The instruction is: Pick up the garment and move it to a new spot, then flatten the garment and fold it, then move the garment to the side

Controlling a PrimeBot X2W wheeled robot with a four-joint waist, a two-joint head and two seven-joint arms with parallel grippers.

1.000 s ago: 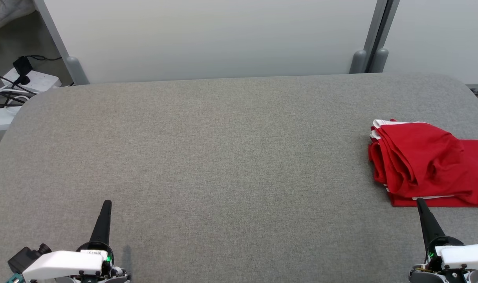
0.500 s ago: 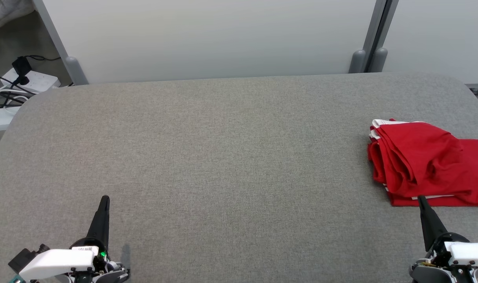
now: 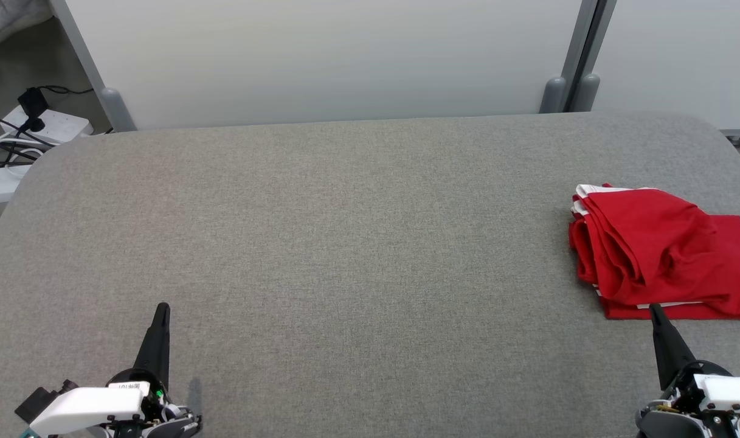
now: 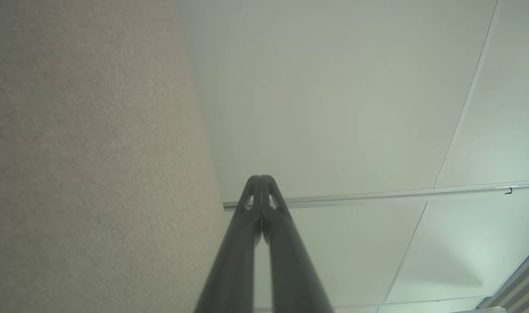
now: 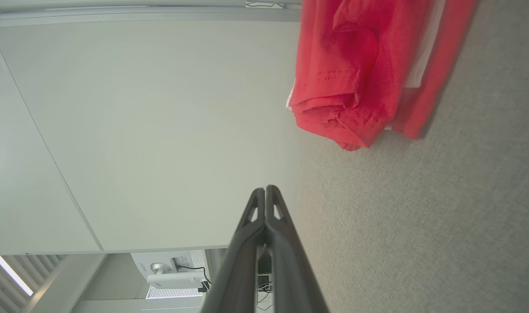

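Arms sit low, left fingers and right fingers pressed together, pointing forward.

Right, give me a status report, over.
Left gripper shut, empty, over the table. Right gripper shut, empty, just short of the red garment. Garment folded, lying at the table's right side. Nothing in the way.

I am facing a soft, matt red cloth garment lying on the rough grey woven fabric of the table.
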